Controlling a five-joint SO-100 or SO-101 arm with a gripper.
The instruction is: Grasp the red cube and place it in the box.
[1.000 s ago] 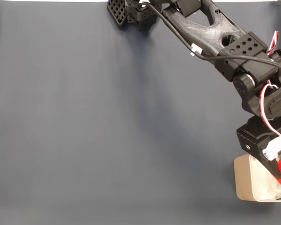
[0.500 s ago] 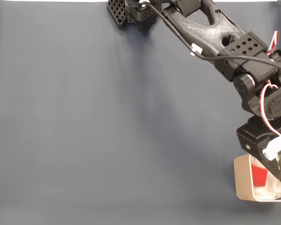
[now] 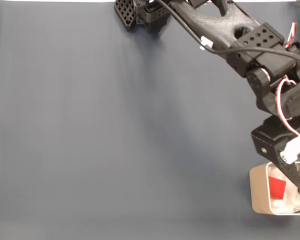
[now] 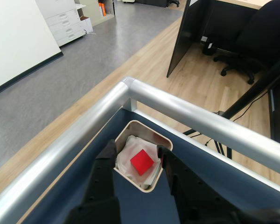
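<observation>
In the wrist view the claw [image 4: 136, 156] hangs spread above the box [image 4: 149, 186], one dark finger at each side of it and nothing between them. The red cube [image 4: 142, 162] lies free inside on the white lining [image 4: 130, 150], between the two fingers and touching neither. In the fixed view the cube [image 3: 277, 188] sits in the box [image 3: 258, 192] at about 4 o'clock of the picture, just at 9 o'clock of the dark finger [image 3: 294, 176] that reaches over the box's top edge.

The box rests on the dark blue surface [image 3: 115, 130], in a corner framed by a silver rail [image 4: 196, 116]. The black arm [image 3: 230, 35] runs from its base at 12 o'clock down toward the box, with red and white wires [image 3: 284, 107] looping at the wrist. Beyond the rail, far off, are a wooden floor [image 4: 144, 60] and a black office chair [image 4: 245, 46].

The box's right side is cut off by the fixed view's edge, and the claw's second finger cannot be made out there.
</observation>
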